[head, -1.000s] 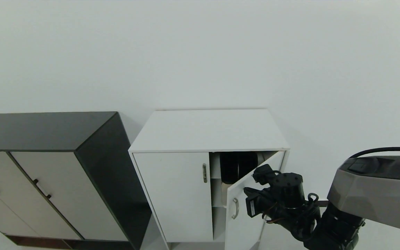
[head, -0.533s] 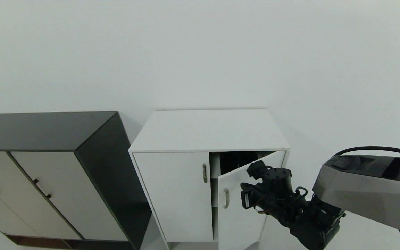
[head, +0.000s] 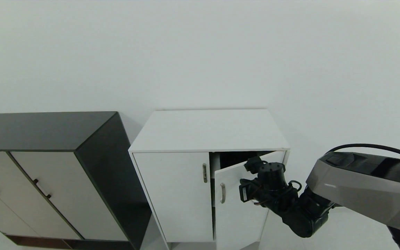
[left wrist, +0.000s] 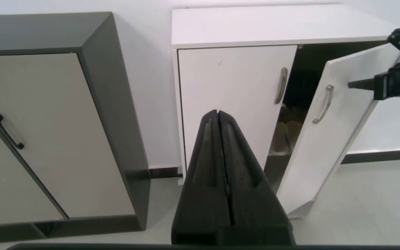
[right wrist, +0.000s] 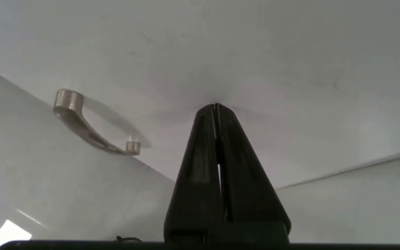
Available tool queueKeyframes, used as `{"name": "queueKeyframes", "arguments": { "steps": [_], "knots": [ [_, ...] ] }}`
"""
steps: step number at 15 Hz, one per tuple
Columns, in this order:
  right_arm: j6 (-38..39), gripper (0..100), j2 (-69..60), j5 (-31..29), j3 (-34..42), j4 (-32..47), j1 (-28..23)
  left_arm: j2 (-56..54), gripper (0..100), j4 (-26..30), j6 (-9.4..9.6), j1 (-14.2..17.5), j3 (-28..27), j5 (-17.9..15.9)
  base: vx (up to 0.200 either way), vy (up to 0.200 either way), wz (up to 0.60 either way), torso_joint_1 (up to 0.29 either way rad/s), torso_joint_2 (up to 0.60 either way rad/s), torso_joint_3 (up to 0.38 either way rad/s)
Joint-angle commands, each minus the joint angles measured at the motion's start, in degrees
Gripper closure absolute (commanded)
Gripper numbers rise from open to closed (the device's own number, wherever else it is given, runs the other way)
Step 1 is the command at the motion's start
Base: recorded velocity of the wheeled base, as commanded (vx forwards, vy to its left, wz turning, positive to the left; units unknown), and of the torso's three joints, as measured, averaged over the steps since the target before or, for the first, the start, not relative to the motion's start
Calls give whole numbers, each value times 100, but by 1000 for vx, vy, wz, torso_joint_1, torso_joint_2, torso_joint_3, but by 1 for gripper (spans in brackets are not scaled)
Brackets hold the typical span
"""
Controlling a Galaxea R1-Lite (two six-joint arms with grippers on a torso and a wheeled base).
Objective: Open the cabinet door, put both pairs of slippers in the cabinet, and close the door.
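The white cabinet point(head: 207, 130) is standing against the wall point(head: 200, 52), and its right door point(head: 227, 218) is hanging a little open. Pale slippers point(left wrist: 282, 139) are peeking through the gap. The right claw point(right wrist: 216, 114), fingers pressed together, is touching the door's front near the handle point(head: 222, 193). The left claw point(left wrist: 218, 118) is closed too, hanging well back. A dark cabinet point(head: 47, 130) is standing just beside.

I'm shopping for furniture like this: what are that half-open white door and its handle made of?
The door looks like white laminated or painted board, smooth and matte: its colour is flat and even and it shows no grain. The handle looks like brushed metal, silvery with a dull sheen, though plated plastic can't be ruled out.
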Motion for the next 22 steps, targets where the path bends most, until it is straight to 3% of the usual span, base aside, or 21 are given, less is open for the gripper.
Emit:
{"name": "queueKeyframes", "arguments": {
  "steps": [1,13,22],
  "knots": [
    [-1,100,64,-2,-238,129,-11,-1,100,-1,-1,-2,0,9,0,0,0,0,0,0],
    [-1,100,222,-2,-1504,1096,-55,-1,100,-1,-10,6,0,9,0,0,0,0,0,0],
    [-9,100,389,-2,-1864,1421,-178,-1,100,-1,-10,6,0,9,0,0,0,0,0,0]
  ]
}}
